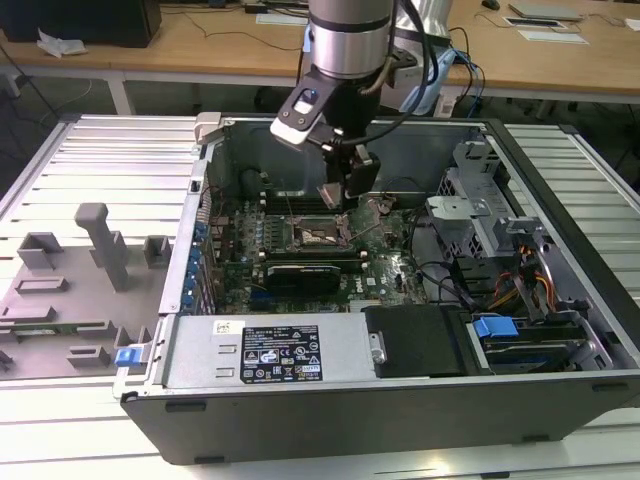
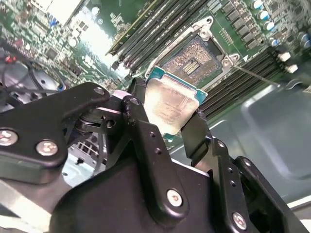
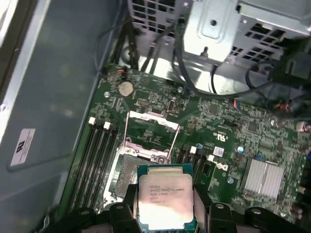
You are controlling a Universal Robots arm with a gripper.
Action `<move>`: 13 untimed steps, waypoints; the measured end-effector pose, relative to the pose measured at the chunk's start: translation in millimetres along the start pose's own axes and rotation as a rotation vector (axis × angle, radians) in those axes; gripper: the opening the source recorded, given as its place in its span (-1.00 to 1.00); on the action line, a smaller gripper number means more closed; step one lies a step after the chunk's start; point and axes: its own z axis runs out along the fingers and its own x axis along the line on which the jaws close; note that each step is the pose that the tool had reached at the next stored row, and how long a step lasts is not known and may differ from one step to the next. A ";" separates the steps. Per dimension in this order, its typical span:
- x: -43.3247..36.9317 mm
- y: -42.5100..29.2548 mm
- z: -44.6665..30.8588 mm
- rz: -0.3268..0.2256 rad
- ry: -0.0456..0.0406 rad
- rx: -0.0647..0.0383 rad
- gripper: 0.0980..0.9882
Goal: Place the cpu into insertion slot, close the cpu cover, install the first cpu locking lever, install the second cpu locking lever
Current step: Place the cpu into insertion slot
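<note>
The pincer is clenched on the cpu by two opposite edges, holding it in the air just above the open slot, whose cover stands swung up. Seating it well, I judge, calls for a level chip, squared to the rim and lowered gently without force.

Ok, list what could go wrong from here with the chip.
1. The hand grips the cpu by its edges above the insertion slot; a skewed landing could bend the exposed pins.
2. The open cpu cover stands right beside the slot; the chip or hand might catch on it.
</note>
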 end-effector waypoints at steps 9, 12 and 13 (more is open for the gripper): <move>0.0 -0.5 5.2 0.150 -0.0115 -0.001 0.00; 0.3 -1.5 9.0 0.196 -0.0151 -0.001 0.00; 0.6 -2.2 9.8 0.204 -0.0157 -0.001 0.00</move>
